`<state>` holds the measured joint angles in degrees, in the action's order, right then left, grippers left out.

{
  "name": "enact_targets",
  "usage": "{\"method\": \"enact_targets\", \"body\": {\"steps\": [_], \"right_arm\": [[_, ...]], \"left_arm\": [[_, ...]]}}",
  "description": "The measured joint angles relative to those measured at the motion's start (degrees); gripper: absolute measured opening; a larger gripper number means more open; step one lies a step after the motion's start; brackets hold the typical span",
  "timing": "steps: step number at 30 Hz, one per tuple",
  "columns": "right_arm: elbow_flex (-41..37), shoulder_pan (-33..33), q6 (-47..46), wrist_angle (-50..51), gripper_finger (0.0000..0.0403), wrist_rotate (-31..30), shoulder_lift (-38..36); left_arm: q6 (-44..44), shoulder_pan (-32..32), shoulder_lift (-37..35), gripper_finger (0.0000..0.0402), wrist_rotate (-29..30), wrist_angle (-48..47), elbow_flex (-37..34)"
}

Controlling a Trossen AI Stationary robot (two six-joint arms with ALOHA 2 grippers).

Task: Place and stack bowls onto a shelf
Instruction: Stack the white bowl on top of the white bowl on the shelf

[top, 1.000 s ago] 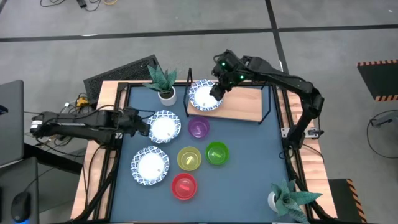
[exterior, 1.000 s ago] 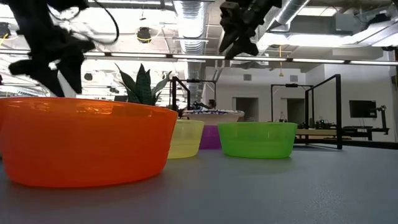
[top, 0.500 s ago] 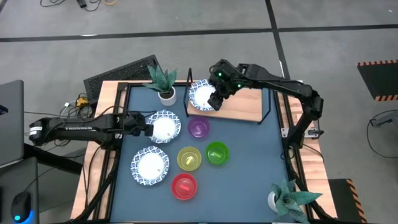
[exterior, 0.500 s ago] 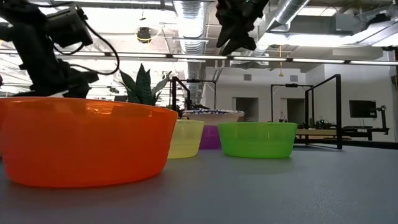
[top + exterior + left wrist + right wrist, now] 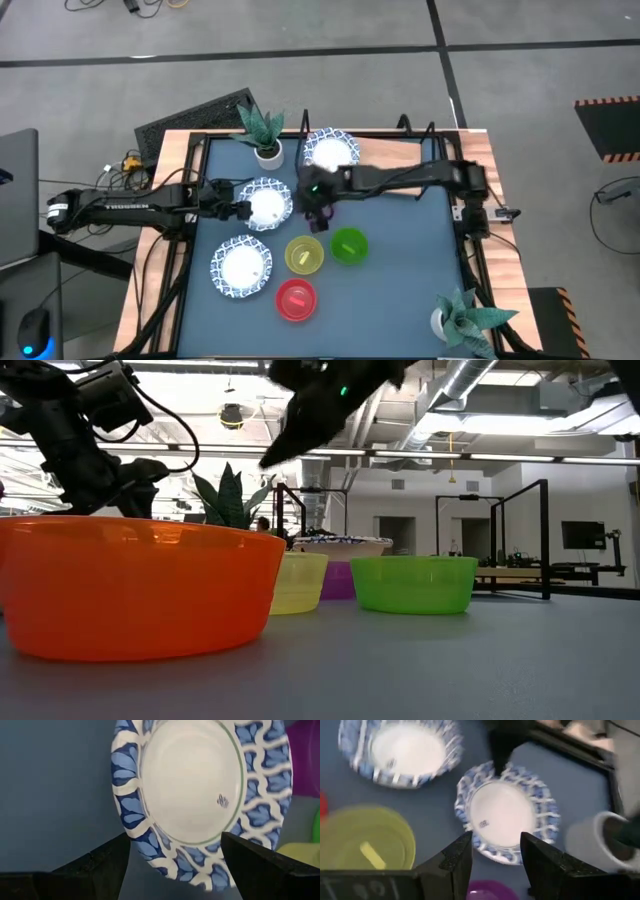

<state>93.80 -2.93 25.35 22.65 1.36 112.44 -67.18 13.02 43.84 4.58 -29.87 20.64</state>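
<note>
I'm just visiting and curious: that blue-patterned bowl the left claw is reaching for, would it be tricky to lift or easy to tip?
The blue-rimmed bowl is wide and shallow and sits flat on the table, so it probably won't tip or roll. Its thin flared rim gives the open left gripper an edge to pinch, though held by one side it may tilt. The smooth inner surface looks slippery, and it could be fragile; the material is unclear.

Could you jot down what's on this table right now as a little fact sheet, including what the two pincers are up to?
shelf: wooden board at the table's far side, holding one blue-rimmed bowl
blue-rimmed bowls on table: one at the left pincer, one nearer the front
plain bowls: yellow, green, red; purple mostly hidden under the right arm
left pincer: open, at the rim of the middle blue-rimmed bowl
right pincer: open, empty, above the table's middle
plants: two potted, at opposite corners
</note>
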Motion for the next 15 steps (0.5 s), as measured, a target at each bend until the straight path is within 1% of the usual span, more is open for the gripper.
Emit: {"method": "enact_targets", "body": {"steps": [4, 9, 15], "right_arm": [[3.3, 1.3, 8.3, 2.1, 0.0189, 0.0, 7.0], [6.7, 1.8, 16.1, 1.5, 0.0189, 0.0, 11.7], [10.6, 1.6, 19.6, 2.8, 0.0189, -0.8, 16.8]], "left_arm": [[-0.1, 0.0, 0.0, 0.0295, -0.5, 0.0, 0.0], [0.0, 0.0, 0.0, 0.0295, -0.5, -0.1, 0.0], [0.0, 0.0, 0.0, 0.0295, -0.3, 0.2, 0.0]]}}
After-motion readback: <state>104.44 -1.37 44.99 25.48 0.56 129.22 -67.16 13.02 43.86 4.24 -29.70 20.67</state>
